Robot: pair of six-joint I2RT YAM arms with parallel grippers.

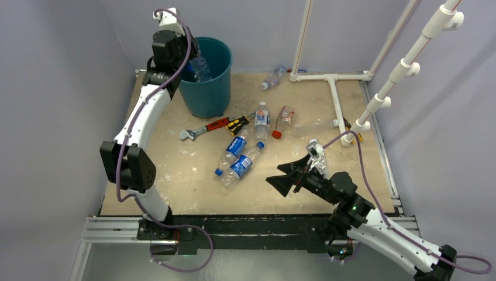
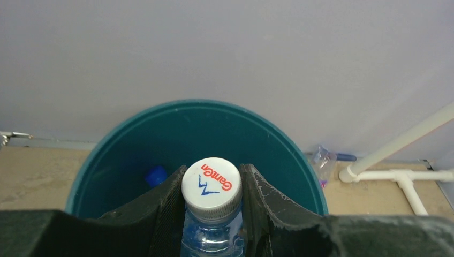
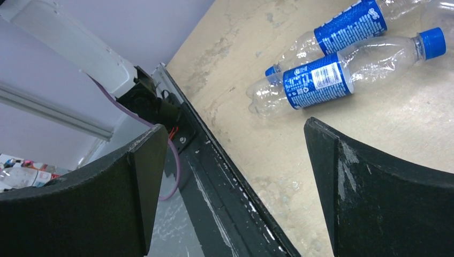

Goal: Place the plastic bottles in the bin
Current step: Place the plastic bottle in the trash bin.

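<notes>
The teal bin (image 1: pixel 210 88) stands at the back left. My left gripper (image 1: pixel 196 63) is shut on a clear bottle (image 1: pixel 202 69) with a white cap (image 2: pixel 211 186) and holds it over the bin's mouth (image 2: pixel 214 128). A blue cap (image 2: pixel 156 175) shows inside the bin. Two blue-labelled bottles (image 1: pixel 236 147) (image 1: pixel 243 165) lie mid-table and also show in the right wrist view (image 3: pixel 348 27) (image 3: pixel 318 80). A white-capped bottle (image 1: pixel 261 119), a red-capped bottle (image 1: pixel 283 121) and a clear bottle (image 1: pixel 316 124) lie further right. My right gripper (image 1: pixel 277 177) is open and empty, right of the blue-labelled pair.
A red-handled wrench (image 1: pixel 202 129) and a yellow-black screwdriver (image 1: pixel 240 123) lie in front of the bin. Another bottle (image 1: pixel 274 77) lies at the back by a white pipe frame (image 1: pixel 334 96). The table's black front rail (image 3: pixel 225 176) is under my right gripper.
</notes>
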